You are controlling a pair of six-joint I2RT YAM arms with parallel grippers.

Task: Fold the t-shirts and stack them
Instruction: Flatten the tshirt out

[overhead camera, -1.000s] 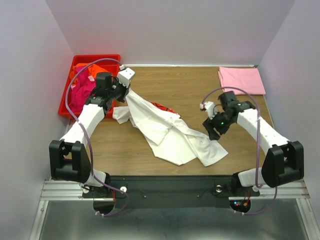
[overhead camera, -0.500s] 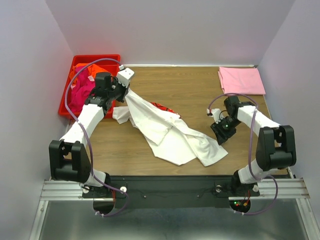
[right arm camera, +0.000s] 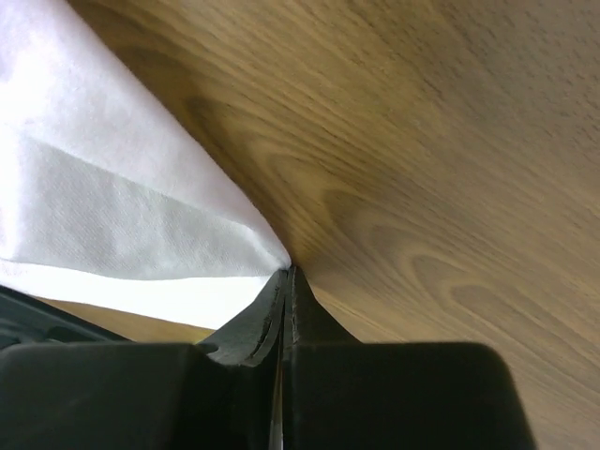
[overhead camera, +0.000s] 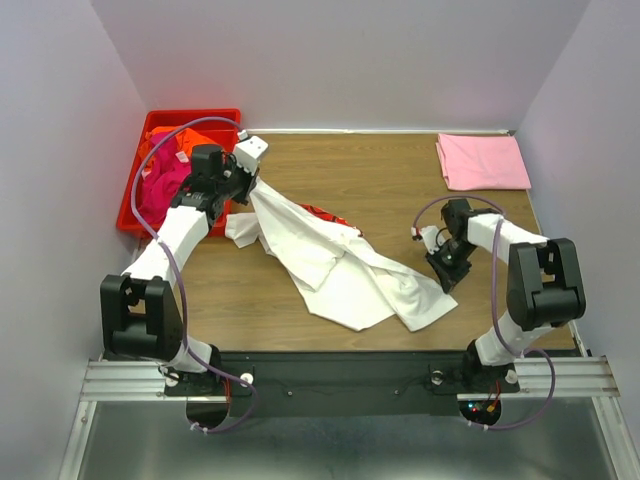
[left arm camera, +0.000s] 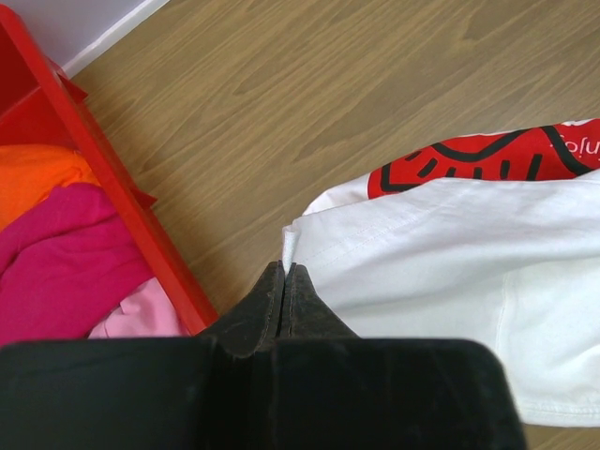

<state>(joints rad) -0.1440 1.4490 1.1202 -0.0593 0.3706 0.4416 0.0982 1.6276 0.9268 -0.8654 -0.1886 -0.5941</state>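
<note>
A large white t-shirt (overhead camera: 340, 270) with a red graphic (overhead camera: 325, 213) lies crumpled across the middle of the table. My left gripper (overhead camera: 247, 188) is shut on its upper left corner beside the bin; in the left wrist view the shirt's hem (left arm camera: 450, 244) runs into the closed tips of that gripper (left arm camera: 284, 267). My right gripper (overhead camera: 443, 283) is low at the shirt's right edge. There the tips of the right gripper (right arm camera: 288, 272) are shut on a point of white cloth (right arm camera: 112, 216). A folded pale pink t-shirt (overhead camera: 483, 160) lies at the far right.
A red bin (overhead camera: 190, 115) stands at the far left corner, holding an orange t-shirt (overhead camera: 165, 140) and a magenta one (overhead camera: 160, 185). Its red wall (left arm camera: 103, 187) is close to my left fingers. White walls enclose the wooden table (overhead camera: 370, 170) on three sides.
My right gripper has dropped to the white shirt's right edge and shut on it, with the right arm folding in. The left arm and the shirt's left corner have not moved.
</note>
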